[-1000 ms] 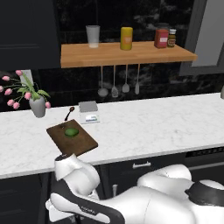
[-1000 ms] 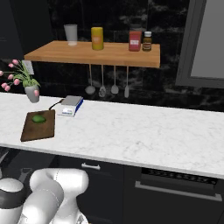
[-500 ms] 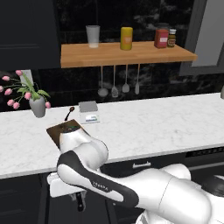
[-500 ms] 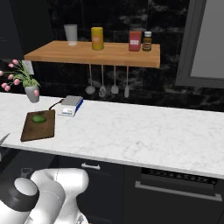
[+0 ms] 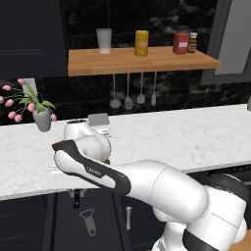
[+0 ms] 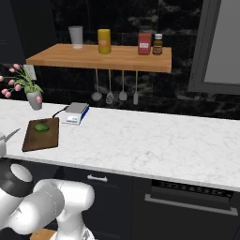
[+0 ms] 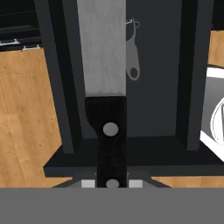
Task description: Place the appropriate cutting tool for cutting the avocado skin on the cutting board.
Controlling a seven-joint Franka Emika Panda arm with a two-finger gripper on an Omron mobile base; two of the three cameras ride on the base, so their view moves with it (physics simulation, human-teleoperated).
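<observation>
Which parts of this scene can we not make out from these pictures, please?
- Cutting board in the left base view: hidden behind the arm.
- Knife tip: cut off by the hand view's top edge.
- Gripper fingertips: mostly hidden behind the gripper body.
- Shelf jar labels: too small.

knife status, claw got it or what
Claw shut on knife, blade out ahead. Peeler in the open drawer. Cutting board holds only the avocado; arm raised, above counter height.
</observation>
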